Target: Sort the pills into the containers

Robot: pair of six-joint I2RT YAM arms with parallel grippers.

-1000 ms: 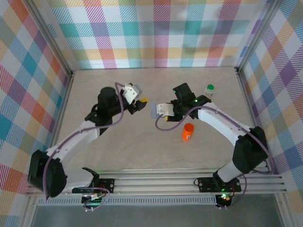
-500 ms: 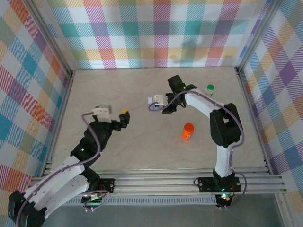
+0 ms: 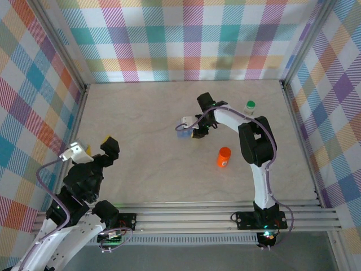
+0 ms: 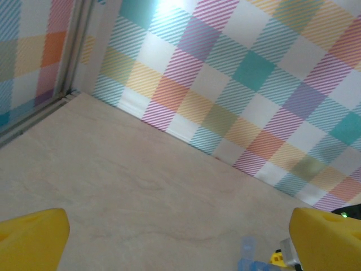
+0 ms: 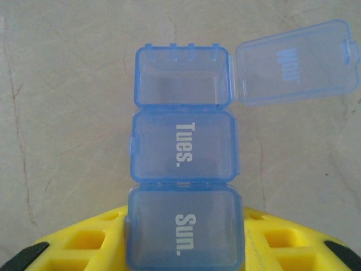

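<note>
Left fingers [image 4: 31, 237] have withdrawn to the near left, wide open and empty, while right fingers [image 5: 84, 248] clamp the blue box [image 5: 183, 152] at centre by its Sun. end, left-end lid [image 5: 293, 62] open for filling

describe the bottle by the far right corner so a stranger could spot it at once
Look toward the table's far right corner, near the plaid side wall. The small bottle standing there has a whitish body and a green cap, unlike the all-orange bottle closer to the near edge.
</note>
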